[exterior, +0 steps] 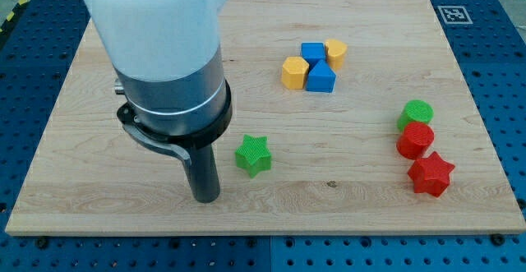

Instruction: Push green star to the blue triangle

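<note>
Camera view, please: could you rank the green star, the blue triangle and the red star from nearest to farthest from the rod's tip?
Measured from my tip:
1. Green star, just to the tip's right and slightly above.
2. Blue triangle, in the cluster toward the view's top, right of centre.
3. Red star, far at the view's right.

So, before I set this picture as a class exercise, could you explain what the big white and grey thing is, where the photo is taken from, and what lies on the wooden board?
It is a robot arm ending in a dark rod, not a hand; nothing is held. My tip rests on the wooden board, just to the view's left of the green star block. The single camera looks down at the board from one side. Near the view's top sit a blue triangle block, a blue cube and two yellow blocks, clustered. At the view's right are a green round block, a red round block and a red star.
</note>
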Controlling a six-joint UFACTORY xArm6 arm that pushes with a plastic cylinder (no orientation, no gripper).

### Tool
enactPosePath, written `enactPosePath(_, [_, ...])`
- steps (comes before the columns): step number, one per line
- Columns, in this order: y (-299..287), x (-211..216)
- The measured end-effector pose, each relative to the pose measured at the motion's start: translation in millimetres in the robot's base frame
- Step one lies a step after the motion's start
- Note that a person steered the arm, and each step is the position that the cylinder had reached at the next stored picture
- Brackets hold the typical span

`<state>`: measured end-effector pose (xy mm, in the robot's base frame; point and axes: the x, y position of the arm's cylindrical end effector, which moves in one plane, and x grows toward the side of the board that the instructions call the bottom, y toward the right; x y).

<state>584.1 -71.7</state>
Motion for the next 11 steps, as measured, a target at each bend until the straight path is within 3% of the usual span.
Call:
enactPosePath(3, [21, -23])
enactPosePath(6, [99, -38])
enactPosePath(8, [60, -25])
enactPosePath(11, [65, -46])
